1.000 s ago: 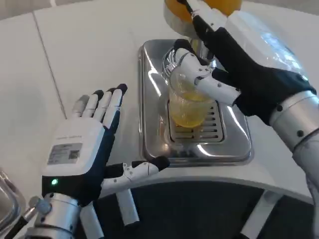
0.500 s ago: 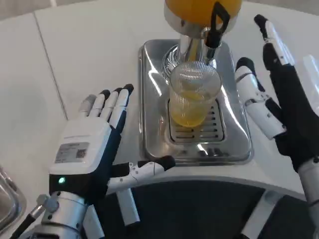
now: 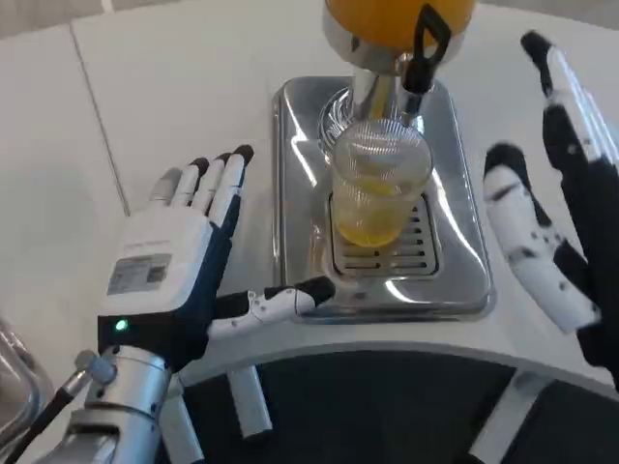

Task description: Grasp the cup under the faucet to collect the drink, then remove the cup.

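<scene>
Since a second ago the right hand (image 3: 566, 208) has moved away from the faucet — both hands open. Thin, slippery, half-full: grip mid-wall gently.

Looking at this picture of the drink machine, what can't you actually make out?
- Drink dispenser, head view: its top is cut off by the upper edge, so the drink level in the tank is unknown.
- Right robot hand: partly cut off by the right edge and blurred.
- Faucet spout: hidden behind the cup rim.
- Metal thing at the lower left corner: mostly cropped, unidentifiable.
</scene>
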Robot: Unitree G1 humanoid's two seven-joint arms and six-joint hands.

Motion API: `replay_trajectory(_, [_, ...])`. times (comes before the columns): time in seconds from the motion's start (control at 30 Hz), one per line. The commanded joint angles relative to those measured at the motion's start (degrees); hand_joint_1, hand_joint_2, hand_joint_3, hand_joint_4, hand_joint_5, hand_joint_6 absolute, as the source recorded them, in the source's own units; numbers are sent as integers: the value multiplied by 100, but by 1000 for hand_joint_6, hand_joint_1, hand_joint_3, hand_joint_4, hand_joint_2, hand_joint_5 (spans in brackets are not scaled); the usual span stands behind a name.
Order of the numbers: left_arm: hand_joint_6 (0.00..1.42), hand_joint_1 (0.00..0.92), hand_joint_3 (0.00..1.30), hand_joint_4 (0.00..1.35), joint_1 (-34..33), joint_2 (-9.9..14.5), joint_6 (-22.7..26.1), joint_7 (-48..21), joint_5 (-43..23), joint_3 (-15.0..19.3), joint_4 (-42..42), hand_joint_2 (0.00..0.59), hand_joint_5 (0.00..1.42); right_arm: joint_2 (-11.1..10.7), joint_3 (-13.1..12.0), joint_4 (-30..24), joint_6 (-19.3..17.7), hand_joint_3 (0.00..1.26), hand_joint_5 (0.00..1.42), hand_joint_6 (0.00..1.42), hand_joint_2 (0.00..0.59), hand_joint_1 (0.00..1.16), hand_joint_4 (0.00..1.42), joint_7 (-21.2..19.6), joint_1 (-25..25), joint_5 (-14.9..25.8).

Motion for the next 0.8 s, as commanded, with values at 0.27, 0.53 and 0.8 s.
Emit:
replay_trajectory(0.27, [22,19,0,0,-283,-160,-213,156,-332,-175,469,23,0,-945,-588,82,-1128,0,0,0,445,330,0,359,537,428])
replay_trajectory(0.53, [25,22,0,0,-497,-282,-371,349,-650,-158,762,22,3,-1121,-975,-86,-1837,0,0,0,435,340,0,264,1458,653])
replay_trajectory(0.8, [60,88,0,0,-768,-456,-505,615,-825,-223,1104,19,39,-1014,-1274,-300,-2169,0,0,0,427,343,0,256,2116,885])
